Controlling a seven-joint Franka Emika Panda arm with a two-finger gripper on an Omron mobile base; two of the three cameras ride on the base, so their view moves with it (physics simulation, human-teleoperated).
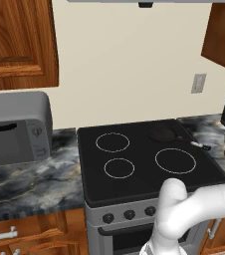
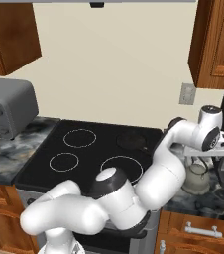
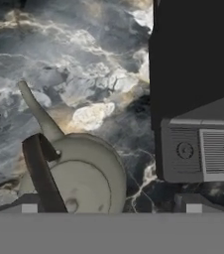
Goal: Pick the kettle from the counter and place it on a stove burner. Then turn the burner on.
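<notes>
1. Hovering above the kettle [image 3: 79, 173], the gripper [image 3: 111, 204] looks straight down on it; its fingertips [image 3: 29, 204] stand wide apart, holding nothing.
2. Kettle sits on the counter [image 3: 84, 59], right of the cooktop [image 2: 84, 149], just beside a dark appliance [image 3: 198, 99].

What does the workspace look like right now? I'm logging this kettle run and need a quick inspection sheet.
Surface: dark marbled counter on both sides of a black glass cooktop.
Job's things: kettle upright on the counter right of the cooktop, not lifted; smallest burner ring bare.
Clutter: flat dark pan on the cooktop's back right; grey toaster oven at left; dark appliance beside the kettle.
Grippers: gripper hangs over the kettle, fingertips apart, holding nothing.
Cables: nothing seen.
Surroundings: wooden cabinets, wall outlet, stove knobs.
</notes>
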